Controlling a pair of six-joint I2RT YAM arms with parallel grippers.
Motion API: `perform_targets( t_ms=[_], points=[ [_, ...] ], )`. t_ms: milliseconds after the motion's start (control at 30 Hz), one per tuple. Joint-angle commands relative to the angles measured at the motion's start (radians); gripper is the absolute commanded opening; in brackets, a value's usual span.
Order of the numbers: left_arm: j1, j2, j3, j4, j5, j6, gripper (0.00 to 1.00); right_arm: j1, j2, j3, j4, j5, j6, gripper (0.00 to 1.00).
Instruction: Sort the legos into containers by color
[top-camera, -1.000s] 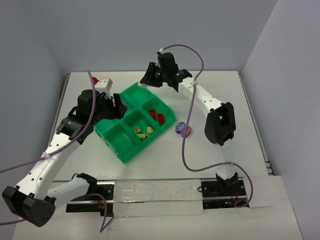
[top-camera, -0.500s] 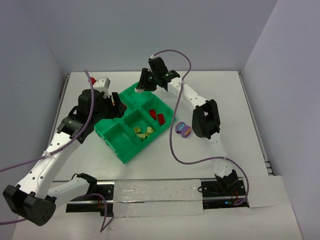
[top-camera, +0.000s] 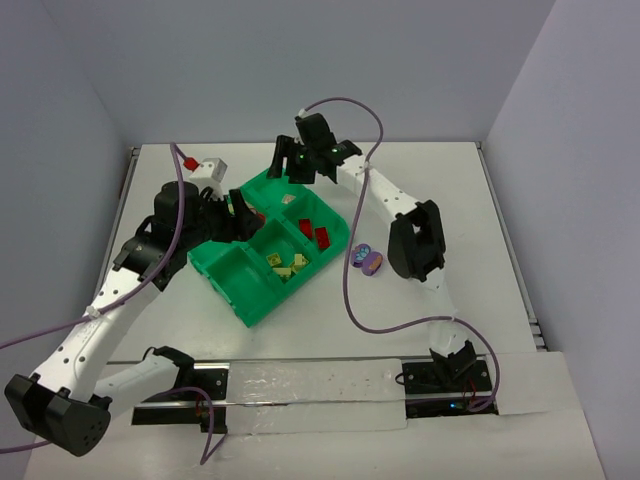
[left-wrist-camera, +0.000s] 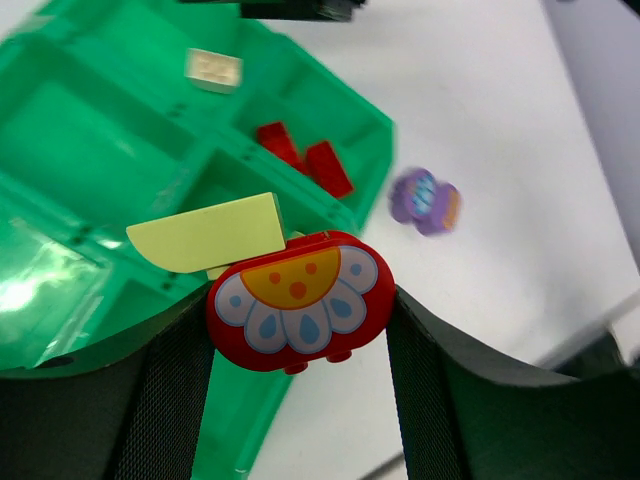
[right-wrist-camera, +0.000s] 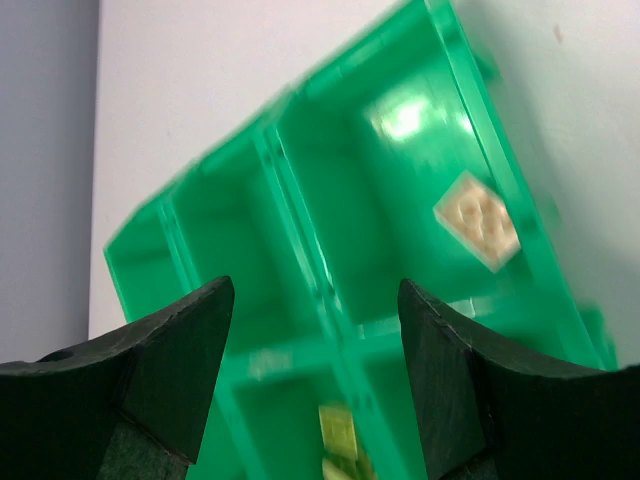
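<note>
Two red legos (top-camera: 312, 232) side by side in the right-hand compartment of the green tray (top-camera: 255, 305). Several pale yellow-green legos (top-camera: 288, 263) in the compartment just nearer the arms, piled close; exact count hard to tell. One pale beige lego (top-camera: 291, 199) alone in a far compartment, flat on the floor, studs up in the right wrist view. Two purple legos (top-camera: 365, 259) off the tray on the white counter (top-camera: 450, 180), near the tray's right corner; blurred in the left wrist view, their prints not legible.

Pinched in the left end effector (left-wrist-camera: 298, 315): a red rounded lego (left-wrist-camera: 298, 290) with a flower-like print in white, blue and orange, fingers closed against its two sides, held over the tray's left side. Shown that plainly only by the left wrist view; from above, almost wholly hidden among the arm's black parts. Touching its top edge, a pale yellow slab (left-wrist-camera: 210, 232); whether gripped along with it, cannot tell.

Over the tray's far corner, the right end effector (right-wrist-camera: 315, 300), jaws standing apart, nothing between them. Beneath it in its own view, the beige lego, slightly blurred, and a yellow-green one cut off at the bottom edge.

On the left arm, a white block (top-camera: 212, 167) with a red part beside it, too small to identify.
</note>
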Motion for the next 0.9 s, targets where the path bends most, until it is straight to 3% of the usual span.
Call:
perform_targets(
  t_ms=[0, 200, 300, 433, 533, 733, 867],
  points=[
    [0.0, -0.059, -0.027, 0.133, 0.362, 0.13, 0.0, -0.037, -0.302, -0.23, 0.055, -0.026, -0.019, 0.75],
    [-0.003, -0.039, -0.07, 0.213, 0.552, 0.246, 0.0, -0.113, -0.634, -0.61, 0.193, -0.105, -0.01, 0.75],
    [-0.005, -0.007, -0.07, 0.254, 0.585, 0.275, 0.0, -0.122, -0.737, -0.699, 0.187, -0.111, -0.023, 0.75],
    [-0.012, 0.154, -0.069, 0.302, 0.709, 0.326, 0.0, -0.148, -0.888, -0.824, 0.188, -0.188, -0.025, 0.76],
    [-0.04, 0.258, -0.024, 0.24, 0.76, 0.389, 0.0, -0.153, -0.954, -0.872, 0.205, -0.243, -0.01, 0.76],
    [-0.137, 0.333, 0.033, 0.181, 0.617, 0.511, 0.02, -0.153, -0.993, -0.96, 0.283, -0.383, 0.06, 0.77],
    [-0.161, 0.31, 0.019, 0.201, 0.559, 0.515, 0.01, -0.154, -0.994, -1.017, 0.295, -0.361, 0.104, 0.79]
  ],
)
